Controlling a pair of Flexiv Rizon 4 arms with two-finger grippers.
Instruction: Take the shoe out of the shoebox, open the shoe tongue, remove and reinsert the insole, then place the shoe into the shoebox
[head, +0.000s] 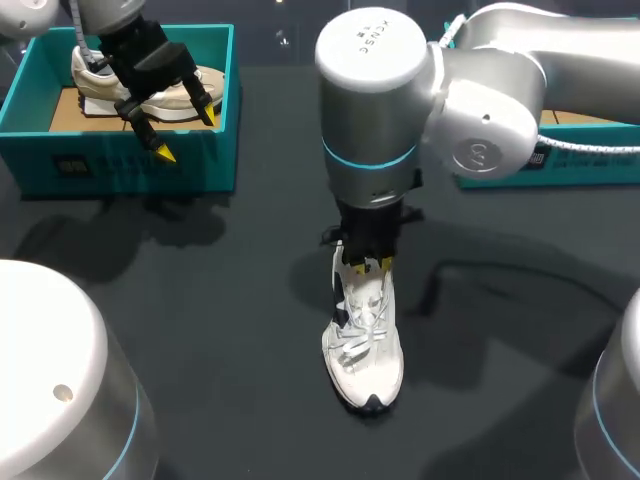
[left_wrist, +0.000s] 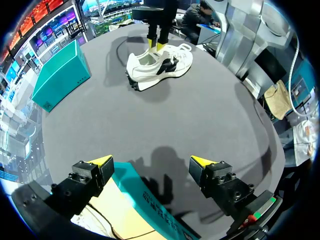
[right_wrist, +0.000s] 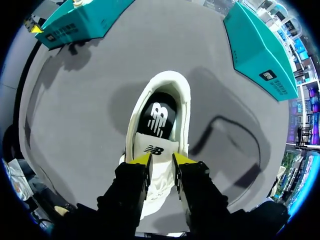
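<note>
Head view has the left gripper (head: 187, 134) hanging over the front wall of a teal shoebox (head: 120, 165), its 2 fingers spread wide and holding nothing, with a beige shoe (head: 85, 80) lying inside the box. At the middle of the dark table (head: 220, 330) the white shoe (head: 368, 350) stands on its sole, toe toward the robot, and the right gripper (head: 369, 264) stands straight over its opening, fingers drawn close and pinching the tongue (right_wrist: 152, 150). Another teal box (head: 590, 165) sits behind the right arm (head: 480, 90).
</note>
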